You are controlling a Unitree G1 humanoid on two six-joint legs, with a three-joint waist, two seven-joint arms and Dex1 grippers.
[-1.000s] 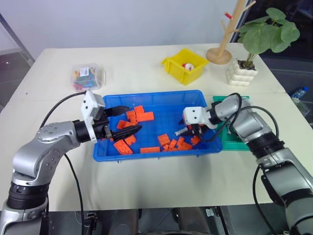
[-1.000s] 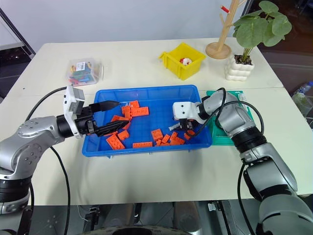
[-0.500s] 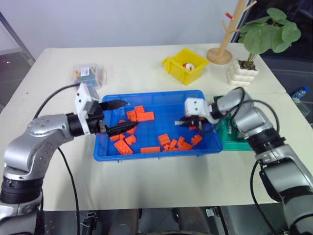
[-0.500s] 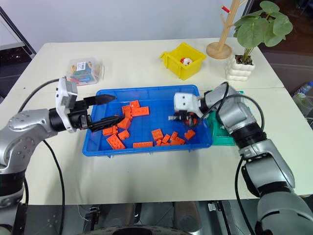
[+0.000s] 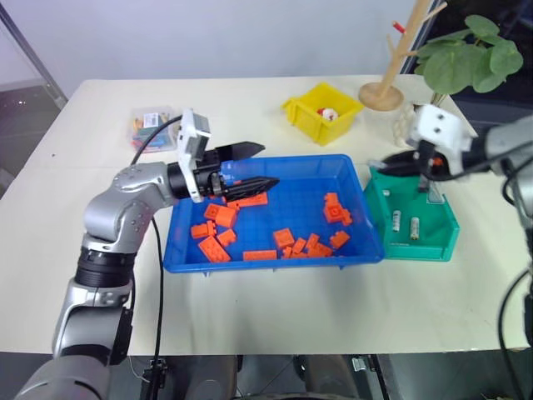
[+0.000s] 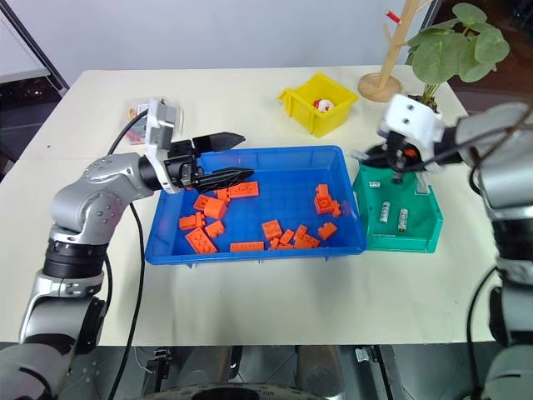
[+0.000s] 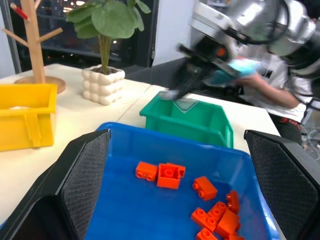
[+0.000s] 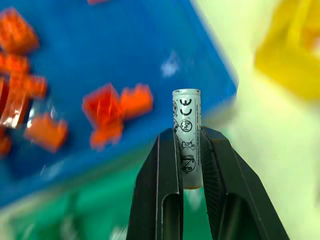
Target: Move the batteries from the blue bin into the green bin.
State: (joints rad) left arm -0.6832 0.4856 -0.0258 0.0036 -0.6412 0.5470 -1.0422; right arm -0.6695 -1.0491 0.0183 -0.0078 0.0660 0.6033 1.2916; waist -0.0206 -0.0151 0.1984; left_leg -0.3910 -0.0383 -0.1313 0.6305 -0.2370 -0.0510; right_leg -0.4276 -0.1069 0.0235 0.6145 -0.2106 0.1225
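Nearest you on the tabletop [image 5: 250, 308] sits the blue bin [image 5: 275, 265], with only orange bricks [image 5: 218, 236] scattered over its floor: a cluster toward its left end, a row along the near wall, and a few by its right end. No battery is visible among them from the head views.

Your left claw [image 5: 250, 167] hangs over the far left part of the blue bin, pointing level across it toward the right. Its two black fingers stand well apart with nothing between them; in the left wrist view they frame the bin's right end and the green bin [image 7: 192, 120] beyond.

Just beside the blue bin's right end stands the green bin [image 6: 400, 229]. Two batteries [image 6: 392, 216] lie side by side on its floor, close together and not clearly touching.

Your right claw [image 6: 375, 156] is raised above the far left corner of the green bin, near the gap between the two bins, and angled downward. Its fingers are narrowed onto a battery [image 8: 187, 136]; in the right wrist view that silver cylinder stands lengthwise between the fingers [image 8: 167, 170], its printed end sticking out past the tips.

Farther back you have a small yellow bin [image 5: 323, 109], a wooden stand [image 5: 391, 79], and a potted plant [image 6: 454, 50] at the far right. At the far left, behind your left arm, rests a clear box [image 5: 150, 127] of coloured pieces.
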